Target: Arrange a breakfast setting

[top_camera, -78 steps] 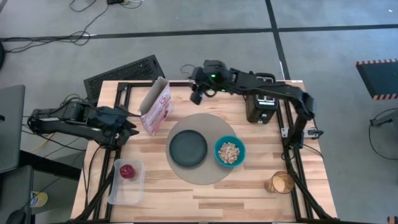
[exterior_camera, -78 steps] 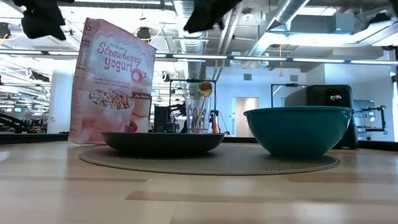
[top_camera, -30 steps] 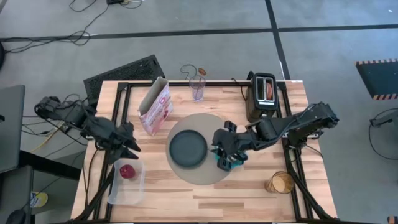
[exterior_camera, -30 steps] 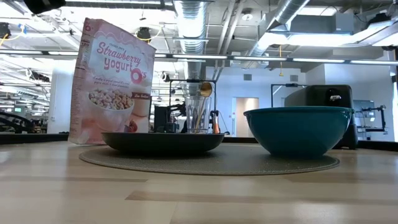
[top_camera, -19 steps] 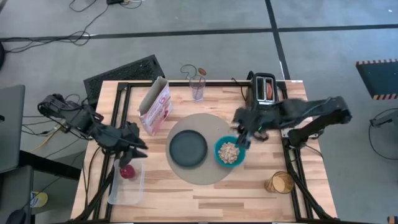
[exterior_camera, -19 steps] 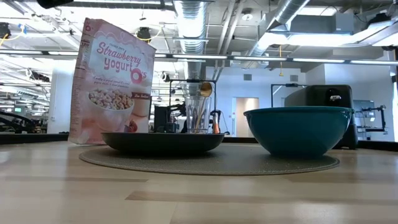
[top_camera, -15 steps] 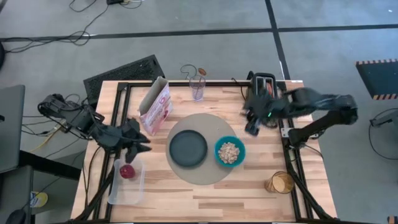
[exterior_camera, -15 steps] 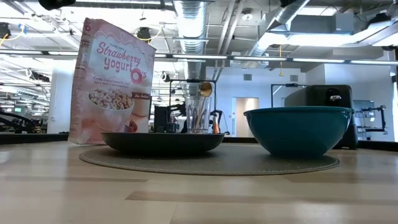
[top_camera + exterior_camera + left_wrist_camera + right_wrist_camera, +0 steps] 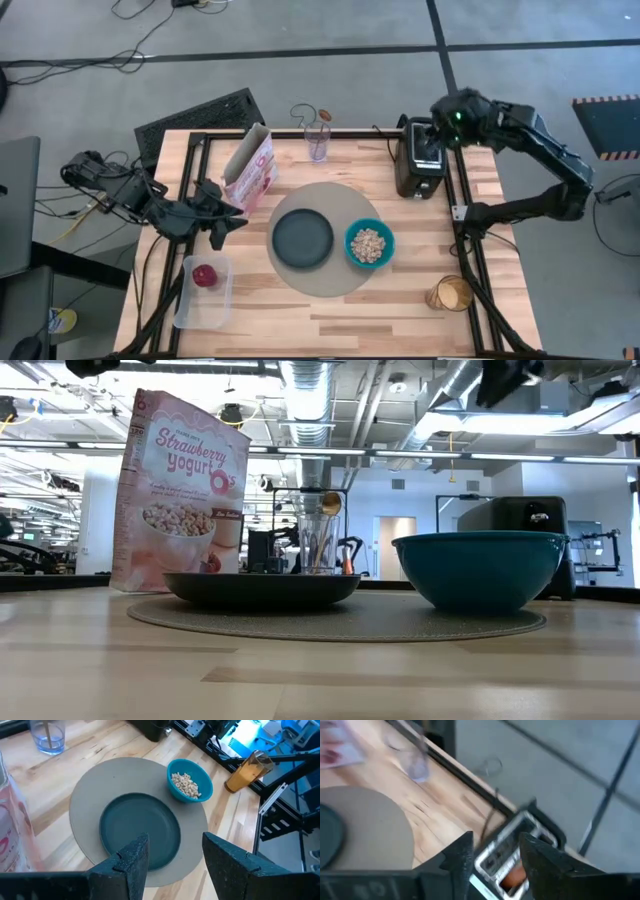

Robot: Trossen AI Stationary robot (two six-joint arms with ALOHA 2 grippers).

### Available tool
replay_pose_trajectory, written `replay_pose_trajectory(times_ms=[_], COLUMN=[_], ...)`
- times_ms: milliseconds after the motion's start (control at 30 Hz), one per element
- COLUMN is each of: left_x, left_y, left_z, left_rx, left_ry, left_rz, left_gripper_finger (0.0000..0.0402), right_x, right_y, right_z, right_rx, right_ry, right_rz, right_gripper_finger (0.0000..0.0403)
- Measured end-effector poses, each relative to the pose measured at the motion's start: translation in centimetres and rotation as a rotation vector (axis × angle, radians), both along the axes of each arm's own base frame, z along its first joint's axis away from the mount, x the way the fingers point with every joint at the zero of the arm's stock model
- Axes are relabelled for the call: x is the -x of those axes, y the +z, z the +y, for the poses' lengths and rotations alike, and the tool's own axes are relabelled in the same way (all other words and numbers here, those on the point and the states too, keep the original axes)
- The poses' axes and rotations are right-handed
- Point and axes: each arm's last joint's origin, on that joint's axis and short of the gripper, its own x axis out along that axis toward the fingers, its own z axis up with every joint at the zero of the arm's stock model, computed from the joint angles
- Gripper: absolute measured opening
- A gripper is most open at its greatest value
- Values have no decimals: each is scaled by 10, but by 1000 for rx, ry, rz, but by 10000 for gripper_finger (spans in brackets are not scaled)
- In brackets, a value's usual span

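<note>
we see the grey mat mid-table, plate on its left part, teal bowl of cereal at its 3 o'clock. apple sits in the tub at 8 o'clock. left gripper released, empty, above mat's 9 o'clock edge. right gripper released over toaster at 1 o'clock.

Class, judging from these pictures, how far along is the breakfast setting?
Done: plate and cereal-filled bowl sit on the mat. In hand: right gripper, open and empty, hovers over the toaster holding the bread. Left: bread, the apple in the tub, and the spoon in the glass.
</note>
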Motion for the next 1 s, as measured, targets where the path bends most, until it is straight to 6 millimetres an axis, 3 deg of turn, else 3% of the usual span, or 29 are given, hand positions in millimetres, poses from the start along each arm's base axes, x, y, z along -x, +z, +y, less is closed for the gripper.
replay_pose_trajectory(times_ms=[200, 400, 667, 1000], left_x=[0, 0, 0, 0], left_y=[0, -1, -1, -1], left_z=[-1, -2, -2, -2], left_rx=[-14, -31, -36, -38], left_ry=[-61, -104, -103, -93], left_rz=[20, 32, 32, 28], left_gripper_finger=[169, 169, 169, 169], right_x=[7, 13, 18, 8], right_y=[-20, -44, -61, -89], right_z=[-47, -82, -110, -139], right_rx=[-185, -363, -488, -576], right_ry=[-220, -327, -353, -397], right_rz=[65, 182, 195, 295], right_gripper_finger=[230, 216, 181, 171])
